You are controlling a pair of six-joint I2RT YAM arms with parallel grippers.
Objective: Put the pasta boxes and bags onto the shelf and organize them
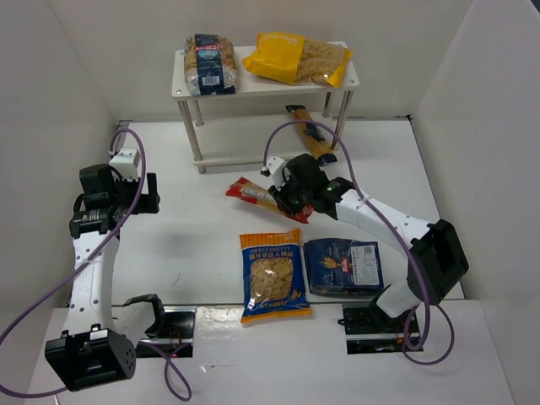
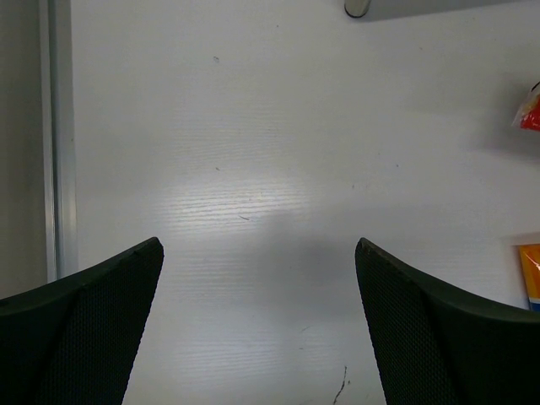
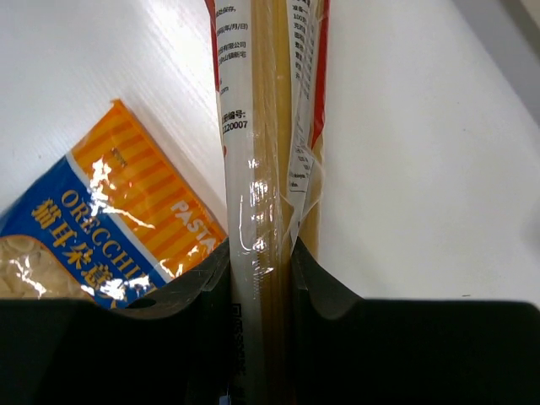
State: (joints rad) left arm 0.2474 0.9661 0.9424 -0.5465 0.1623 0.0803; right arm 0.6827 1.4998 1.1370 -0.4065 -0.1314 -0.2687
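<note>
Right gripper [image 3: 260, 253] pinching spaghetti packet [image 3: 266, 101], blue-orange bag [image 3: 118, 211] (labelled "PASTA")

Shelf [image 1: 266, 84]: set at the table's far side.
Top board: left bag [image 1: 211, 63] and right bag [image 1: 295, 57] are laid side by side.
Far spaghetti packet [image 1: 310, 135]: laid by the shelf's right legs.
Near spaghetti packet [image 1: 253, 194]: clasped in the right gripper [image 1: 287, 201], before the shelf.
Orecchiette bag [image 1: 272, 274]: laid nearer the bases.
Flat bag [image 1: 342, 264]: laid just right of it (whether touching cannot be told).
</note>
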